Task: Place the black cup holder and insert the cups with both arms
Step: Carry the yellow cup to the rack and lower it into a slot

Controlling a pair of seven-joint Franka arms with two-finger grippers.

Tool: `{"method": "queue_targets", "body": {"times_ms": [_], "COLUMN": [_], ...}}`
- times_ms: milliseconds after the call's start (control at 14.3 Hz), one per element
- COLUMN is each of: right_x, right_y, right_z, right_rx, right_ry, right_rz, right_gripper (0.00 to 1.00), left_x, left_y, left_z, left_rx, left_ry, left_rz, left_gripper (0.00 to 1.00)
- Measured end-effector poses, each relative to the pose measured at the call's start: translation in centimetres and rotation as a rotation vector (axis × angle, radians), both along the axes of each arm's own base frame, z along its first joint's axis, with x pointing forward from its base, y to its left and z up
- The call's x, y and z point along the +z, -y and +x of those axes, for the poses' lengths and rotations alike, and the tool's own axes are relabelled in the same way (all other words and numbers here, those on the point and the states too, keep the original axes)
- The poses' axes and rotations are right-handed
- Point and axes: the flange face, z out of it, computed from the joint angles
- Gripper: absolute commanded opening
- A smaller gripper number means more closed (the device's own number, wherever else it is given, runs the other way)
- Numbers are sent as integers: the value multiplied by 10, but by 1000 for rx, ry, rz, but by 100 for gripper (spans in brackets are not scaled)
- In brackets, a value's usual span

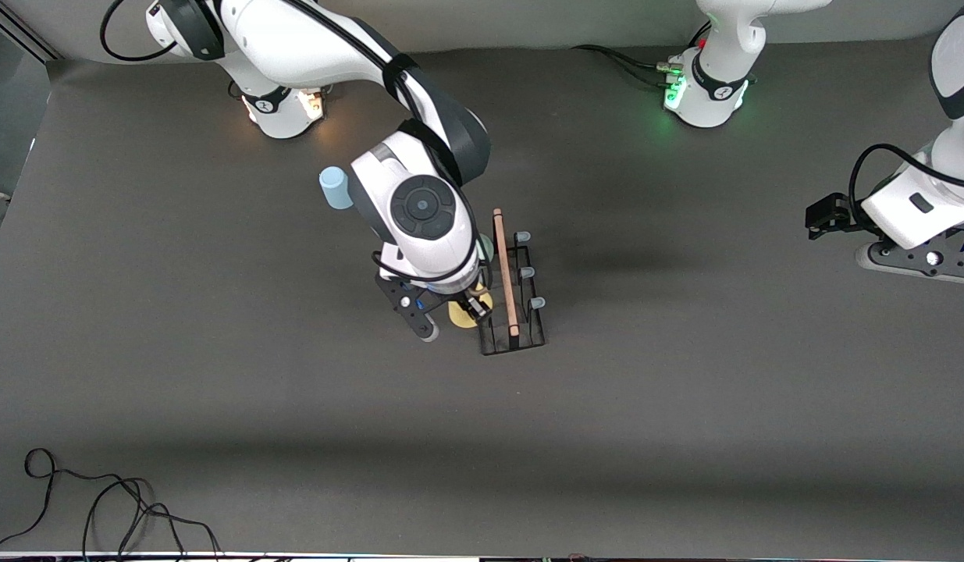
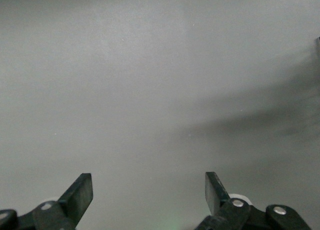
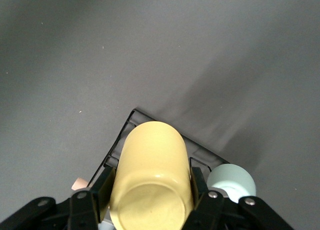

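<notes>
We count three smooth tapered cups: right gripper (image 3: 150, 202) clamps the yellow cup (image 3: 150, 180) over the wire cup holder (image 1: 513, 300); the mint cup (image 3: 231, 182) sits alongside; the blue cup (image 1: 336, 188) stands farther off; left gripper (image 2: 149, 192) gapes empty.

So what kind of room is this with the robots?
Probably a robot lab. Two white arms bolted to a table with a plain grey mat, loose cables at its edge, and only practice things: a cup holder and plastic cups.

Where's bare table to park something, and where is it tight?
Bare mat lies between the black cup holder and the front edge, and between the holder and the open left hand. It is crowded where the right hand grips the yellow cup beside the mint cup.
</notes>
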Motion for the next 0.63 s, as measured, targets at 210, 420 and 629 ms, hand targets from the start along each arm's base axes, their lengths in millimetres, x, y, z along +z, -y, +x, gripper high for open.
{"method": "queue_targets", "body": {"times_ms": [210,420,629], "right_x": [-17,-45,-69], "right_y": [-9,-12,-15], "right_z": [-2,0,3], "right_rx": [-3,-6,-8], "right_ry": [4,-2,3], "right_rz": [-1,-13,-12], "right_gripper": [0,0,100], "left_x": [0,0,0], "left_y": [-6,-9,-8], "left_z": [0,0,0], "left_rx": [10,15,15], "left_ry": [0,0,0], "left_rz": [0,0,0], "left_gripper": [100,100,100]}}
